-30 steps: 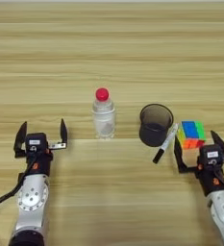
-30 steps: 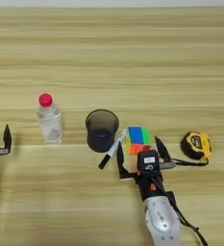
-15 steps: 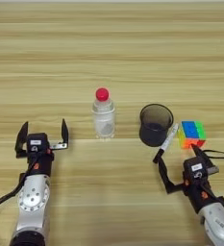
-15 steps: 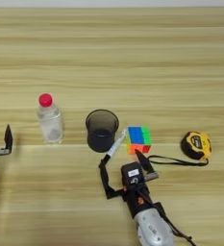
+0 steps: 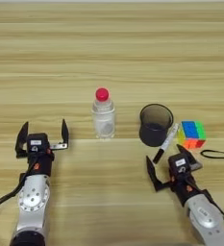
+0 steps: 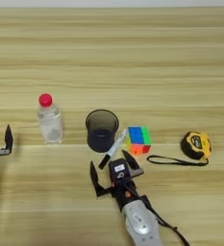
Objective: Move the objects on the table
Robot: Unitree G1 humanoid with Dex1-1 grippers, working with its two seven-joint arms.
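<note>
A light-brown wooden surface (image 5: 108, 43) with long horizontal grain fills the view. A clear bottle with a red cap (image 5: 104, 115) stands left of a dark cup (image 5: 155, 124). The multicoloured puzzle cube (image 6: 138, 139) lies right of the cup, the yellow-and-black tape measure (image 6: 197, 145) further right, its cord trailing left. The white marker (image 5: 165, 143) lies tilted beside the cup's near side. The left gripper (image 5: 42, 137) rests near left, fingers spread open. The right gripper (image 5: 168, 166), fingers open and empty, sits just near the marker, having shifted left from beside the cube a second ago.
</note>
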